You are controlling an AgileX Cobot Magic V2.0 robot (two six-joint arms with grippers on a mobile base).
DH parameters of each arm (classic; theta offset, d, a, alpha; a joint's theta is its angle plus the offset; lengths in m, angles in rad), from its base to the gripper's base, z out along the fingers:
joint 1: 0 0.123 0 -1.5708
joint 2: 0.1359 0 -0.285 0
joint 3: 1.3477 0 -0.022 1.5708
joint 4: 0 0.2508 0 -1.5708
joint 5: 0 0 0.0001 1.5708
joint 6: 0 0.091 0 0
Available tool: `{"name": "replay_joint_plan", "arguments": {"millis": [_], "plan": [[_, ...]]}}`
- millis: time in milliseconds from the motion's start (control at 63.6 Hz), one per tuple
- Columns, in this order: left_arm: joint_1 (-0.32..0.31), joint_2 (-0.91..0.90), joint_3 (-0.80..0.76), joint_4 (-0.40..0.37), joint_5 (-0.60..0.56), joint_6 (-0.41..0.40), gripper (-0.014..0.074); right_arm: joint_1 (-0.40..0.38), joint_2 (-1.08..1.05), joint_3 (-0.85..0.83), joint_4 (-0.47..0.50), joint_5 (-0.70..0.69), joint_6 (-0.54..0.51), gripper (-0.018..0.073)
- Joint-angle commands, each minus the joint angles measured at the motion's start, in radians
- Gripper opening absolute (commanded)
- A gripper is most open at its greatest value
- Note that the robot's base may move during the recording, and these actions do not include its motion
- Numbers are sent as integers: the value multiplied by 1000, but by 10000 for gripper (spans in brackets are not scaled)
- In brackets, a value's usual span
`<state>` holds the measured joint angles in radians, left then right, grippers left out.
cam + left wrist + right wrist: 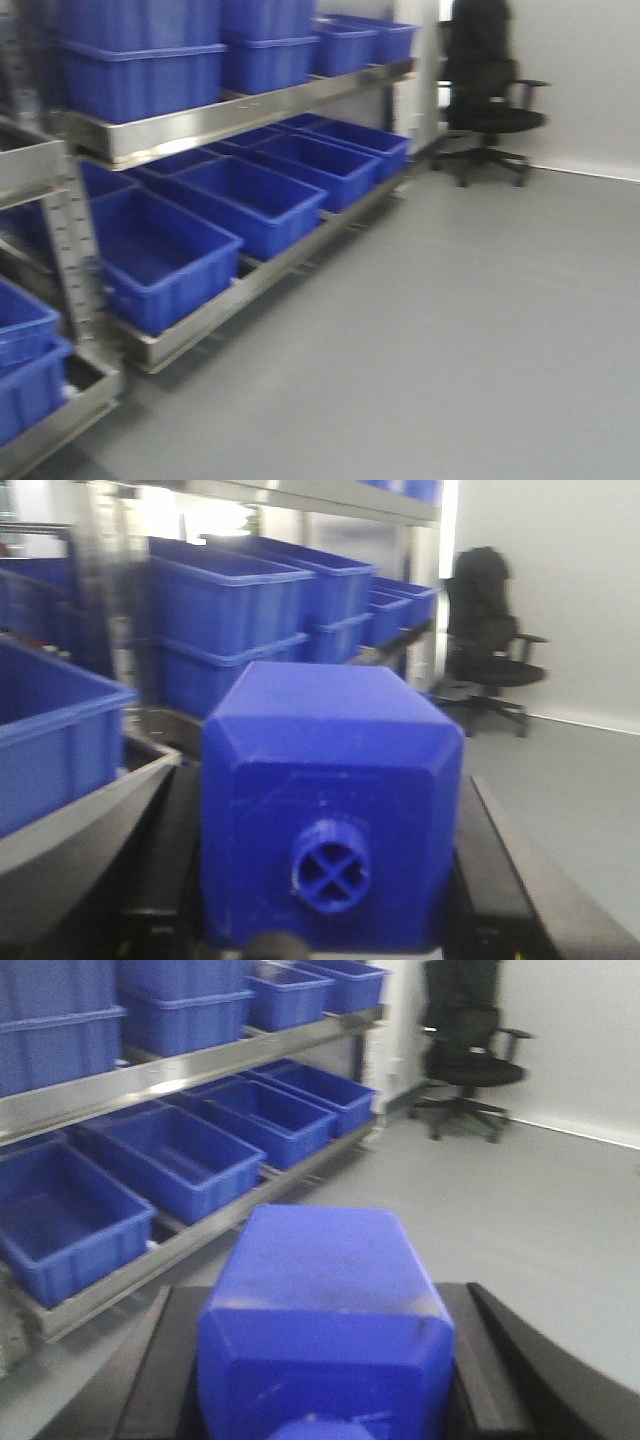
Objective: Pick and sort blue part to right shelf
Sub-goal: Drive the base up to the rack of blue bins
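Note:
A blue part (330, 800), a boxy block with a round cross-ribbed boss on its near face, fills the left wrist view; my left gripper (325, 880) is shut on it, black fingers (165, 860) pressing both sides. In the right wrist view a second blue part (325, 1320) of the same shape sits between the black fingers (490, 1360) of my right gripper (325, 1380), which is shut on it. Neither gripper shows in the front view. The steel shelf (200, 125) with blue bins runs along the left.
Rows of open blue bins (255, 200) sit on the lower shelf level, stacked bins (140, 70) above. A black office chair (485, 90) stands at the far wall. Grey floor (450, 330) spreads to the right. A blue bin (50, 730) lies close on the left wrist's left.

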<state>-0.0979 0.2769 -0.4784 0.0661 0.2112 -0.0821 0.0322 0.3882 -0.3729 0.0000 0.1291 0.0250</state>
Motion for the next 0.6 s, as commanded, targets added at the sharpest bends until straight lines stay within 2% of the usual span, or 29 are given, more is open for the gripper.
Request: {"name": "replay_joint_plan", "arguments": {"millis": [0,582], "plan": [[0,14,-29,0,-94,1,331,-7,6,-31,0,-98,-1,414],[0,14,-29,0,-94,1,331,-7,6,-31,0,-98,-1,414]]}}
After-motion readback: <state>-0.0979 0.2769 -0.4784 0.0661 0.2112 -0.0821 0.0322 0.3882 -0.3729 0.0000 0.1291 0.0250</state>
